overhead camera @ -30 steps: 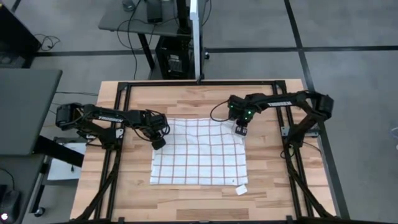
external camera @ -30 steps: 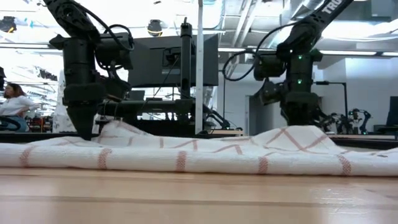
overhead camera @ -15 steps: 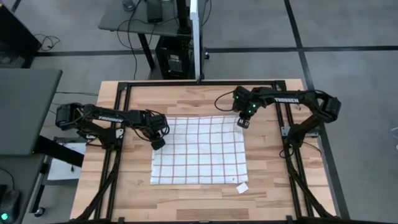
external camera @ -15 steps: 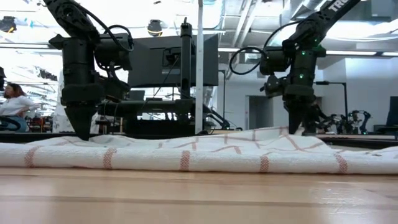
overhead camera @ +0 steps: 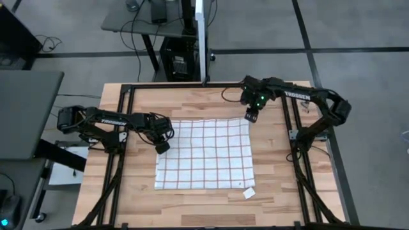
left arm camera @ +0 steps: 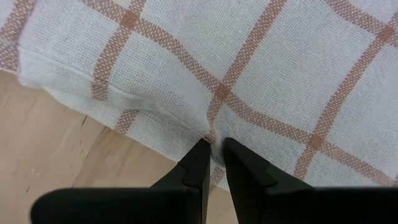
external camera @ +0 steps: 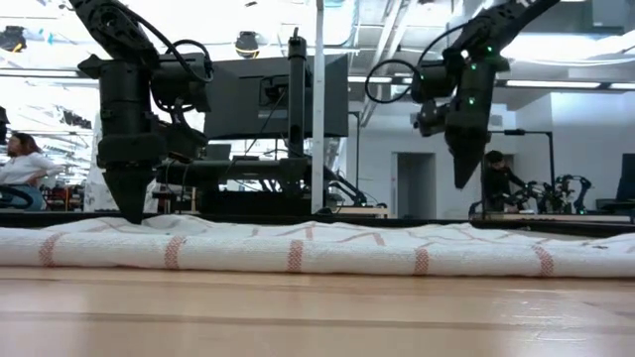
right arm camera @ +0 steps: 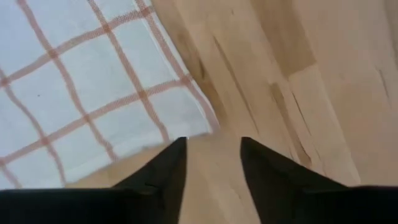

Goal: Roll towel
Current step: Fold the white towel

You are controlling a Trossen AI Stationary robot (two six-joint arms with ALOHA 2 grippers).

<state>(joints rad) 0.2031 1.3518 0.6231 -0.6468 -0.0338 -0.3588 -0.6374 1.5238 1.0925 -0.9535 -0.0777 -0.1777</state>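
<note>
The towel, white with a grid of red-brown lines, lies spread flat on the wooden table and shows as a low band in the low view. My left gripper stands at its left edge, shut on the cloth. My right gripper hangs open above the towel's far right corner, clear of it. That corner rests flat on the wood. My left gripper pinches the towel's left edge between its two fingertips. The fingers point down from above. The cloth puckers slightly at the tips, and the rest of the towel lies on the table.
A tiny plain white scrap lies just off the towel's near right corner. Black frame rails run along the table's sides. Bare wood shows near and far of the towel. A person sits in the room behind.
My right gripper has carried the towel's far right corner toward the table's far right, then opened, let go and risen. The hump in the cloth there has flattened, and the towel now lies spread out. The left edge has stayed in place.
</note>
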